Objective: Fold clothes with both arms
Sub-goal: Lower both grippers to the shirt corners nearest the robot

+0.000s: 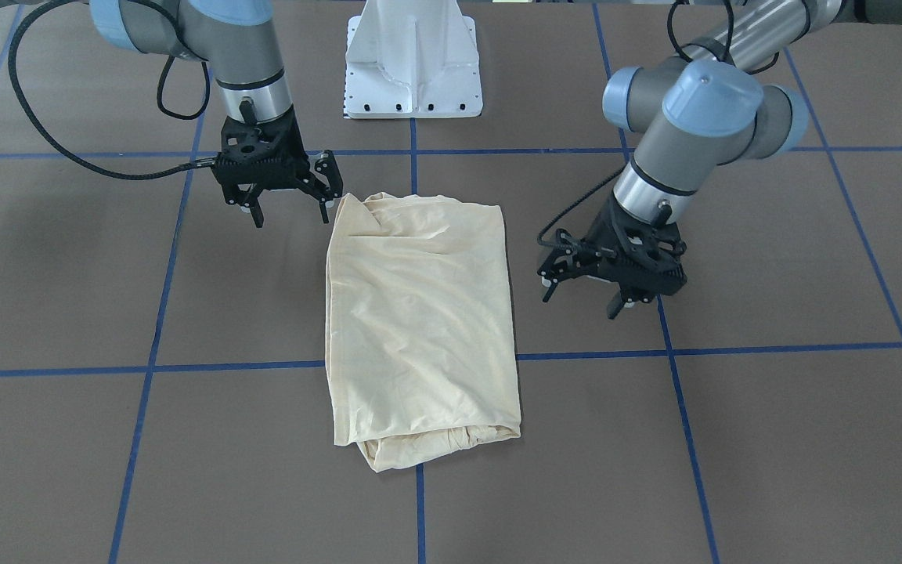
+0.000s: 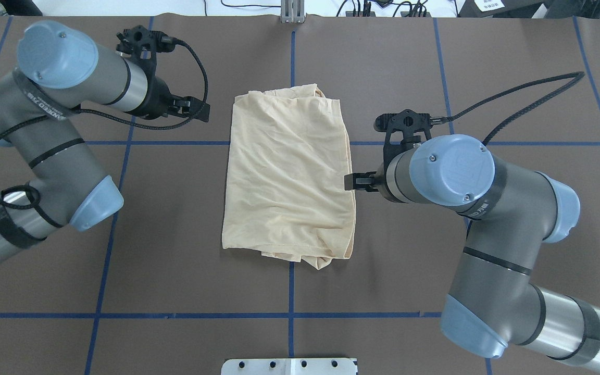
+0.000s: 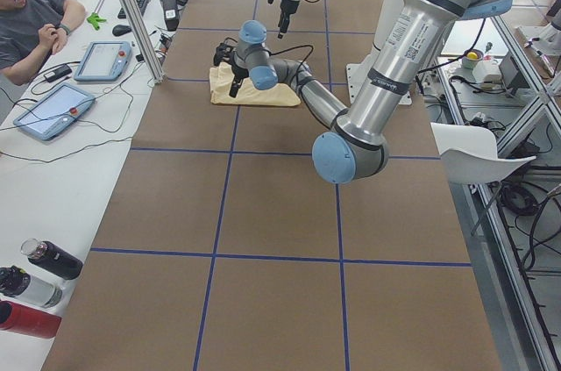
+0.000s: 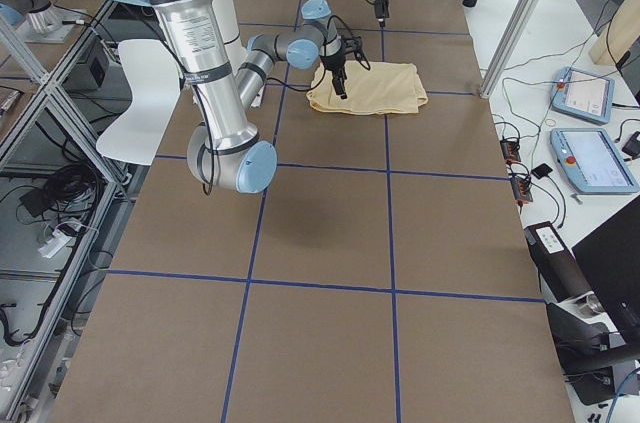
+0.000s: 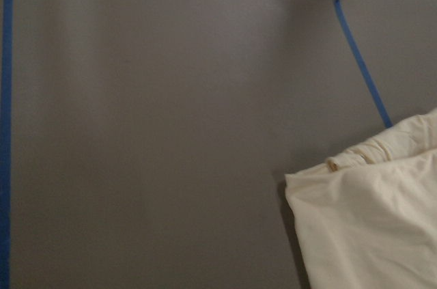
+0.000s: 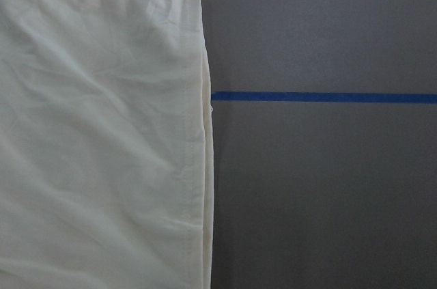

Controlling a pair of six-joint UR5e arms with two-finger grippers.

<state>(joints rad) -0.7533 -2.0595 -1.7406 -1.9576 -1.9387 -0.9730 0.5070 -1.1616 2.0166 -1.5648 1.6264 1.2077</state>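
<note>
Nearest the front-facing camera is seen the bunched end of the shirt (image 1: 420,313), where several layers are rolled under one another. The shirt is laid flat as a folded oblong in the middle of the table (image 1: 733,439), over a crossing of the blue tape lines (image 1: 224,366). Its long axis is set from the robot's side to the operators' side, so that one short end is pointed at the white base (image 1: 413,70) and the bunched end away from it. Only plain cream cloth, lightly creased, is shown on top.

The right gripper (image 1: 290,211) is held beside the middle of the shirt's long edge, on the robot's right. Its fingers are spread apart and nothing is gripped between them. The fingertips are held well above the table, clear of the cloth. The left gripper (image 1: 582,301) is held beside the opposite long edge, with a clear strip of table left between them. Its fingers are likewise parted and empty.

In the right wrist view a stitched long edge is seen, met at right angles by a tape line. In the left wrist view one corner of the shirt is caught at the lower right. A seated person (image 3: 35,20) is seen at a bench beside the table.
</note>
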